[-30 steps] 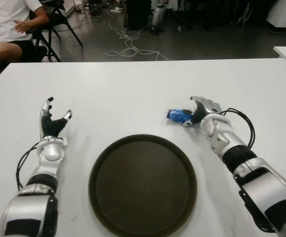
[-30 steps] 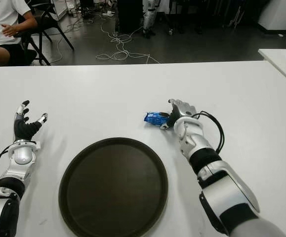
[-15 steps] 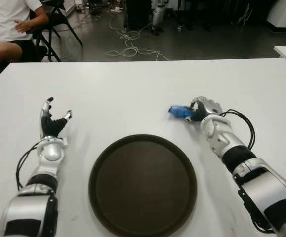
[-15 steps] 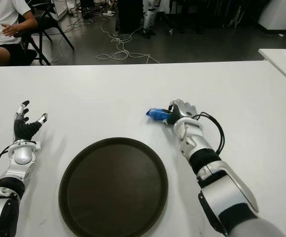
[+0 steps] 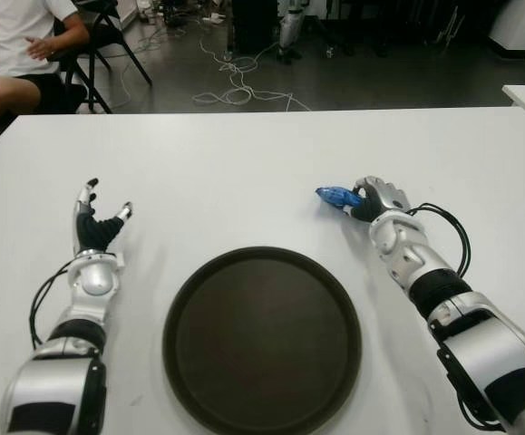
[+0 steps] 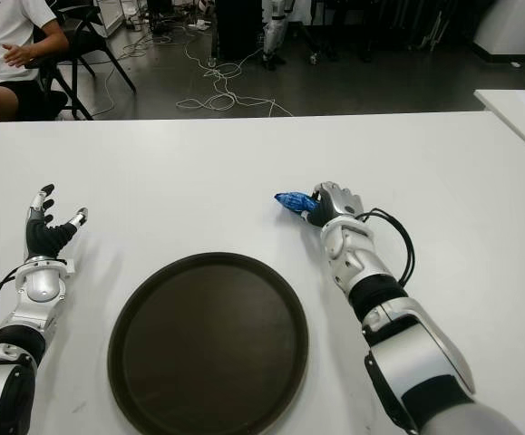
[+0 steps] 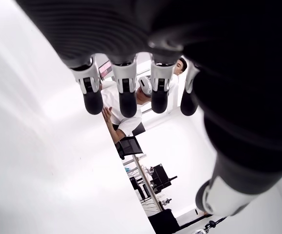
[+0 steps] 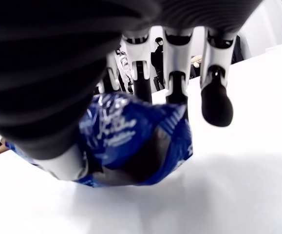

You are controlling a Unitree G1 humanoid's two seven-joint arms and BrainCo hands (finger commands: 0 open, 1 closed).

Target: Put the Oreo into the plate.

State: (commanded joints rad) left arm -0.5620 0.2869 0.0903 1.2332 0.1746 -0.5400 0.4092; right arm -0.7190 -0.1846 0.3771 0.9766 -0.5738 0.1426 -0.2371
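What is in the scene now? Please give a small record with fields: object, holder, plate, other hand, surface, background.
object: blue Oreo packet
holder: right hand, fingers closed on the packet, beyond the plate's far right rim
plate: dark round plate, nothing in it, near table edge
other hand: left hand, fingers spread, holds nothing, left of the plate
surface: white table
background: seated person at far left, cables on the floor

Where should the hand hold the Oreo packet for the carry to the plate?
Across its middle, from the robot's right side. The right hand already clamps the Oreo packet there between thumb and fingers, its free end pointing left, beyond the plate.
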